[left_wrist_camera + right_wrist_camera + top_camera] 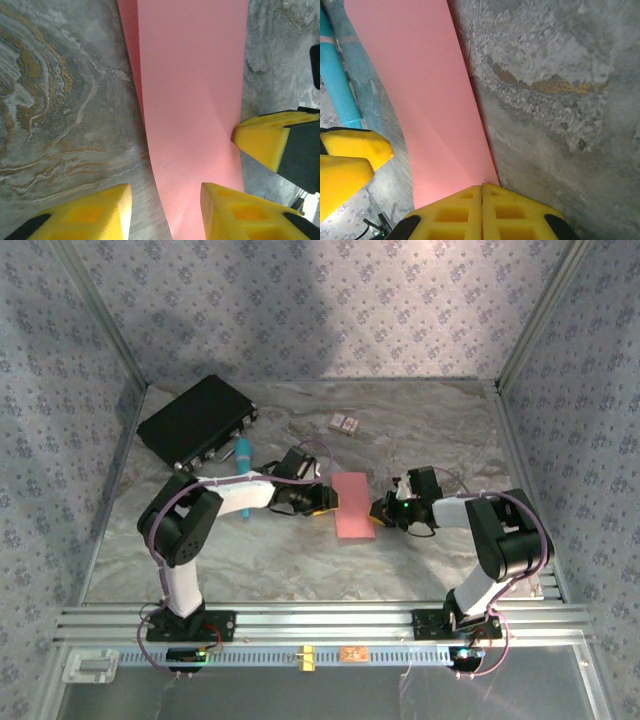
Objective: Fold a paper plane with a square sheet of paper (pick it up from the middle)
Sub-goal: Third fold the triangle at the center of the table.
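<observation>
Here the right gripper [482, 190] has its jaws pressed tight together, tips on one edge of the sheet of paper [420, 85]. The left gripper [165, 190] stands part open, one finger [235, 210] on the pink, the other on the table [60, 100]. The sheet lies folded into a long strip between both grippers, a teal marker [335, 85] near its left side.

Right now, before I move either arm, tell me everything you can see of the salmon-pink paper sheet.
The thin salmon-pink paper sheet is plain and unmarked, folded into a long two-layer rectangle; the lower layer peeks out along one long edge. It lies mid-table on the marbled grey table. The left tool, jaws apart, straddles one long edge, and the shut right tool meets the opposite edge.
</observation>
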Robot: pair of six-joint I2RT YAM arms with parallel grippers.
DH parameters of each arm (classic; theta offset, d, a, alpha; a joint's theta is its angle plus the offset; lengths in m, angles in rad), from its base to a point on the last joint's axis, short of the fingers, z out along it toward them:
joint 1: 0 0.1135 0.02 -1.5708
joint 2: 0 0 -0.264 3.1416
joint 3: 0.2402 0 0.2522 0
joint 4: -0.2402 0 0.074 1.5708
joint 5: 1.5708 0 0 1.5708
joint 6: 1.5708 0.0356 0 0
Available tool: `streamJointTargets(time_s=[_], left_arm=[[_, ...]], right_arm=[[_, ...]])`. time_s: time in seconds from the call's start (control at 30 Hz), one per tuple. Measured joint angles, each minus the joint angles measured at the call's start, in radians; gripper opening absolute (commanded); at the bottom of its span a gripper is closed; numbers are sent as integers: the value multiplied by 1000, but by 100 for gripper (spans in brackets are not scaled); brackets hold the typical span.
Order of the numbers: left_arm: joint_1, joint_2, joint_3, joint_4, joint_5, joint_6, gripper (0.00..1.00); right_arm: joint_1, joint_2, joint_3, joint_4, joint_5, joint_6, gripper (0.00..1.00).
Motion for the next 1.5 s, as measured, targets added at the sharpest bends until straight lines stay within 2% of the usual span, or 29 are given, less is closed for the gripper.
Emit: streamJointTargets(time_s=[0.53, 1.5], left_arm=[[0, 58, 0, 62, 48, -56, 35], [6, 85, -4, 146, 67, -105, 18]], right_arm=[[1, -4, -12, 22, 4, 15, 8], [4, -10, -24, 45, 8, 23, 8]])
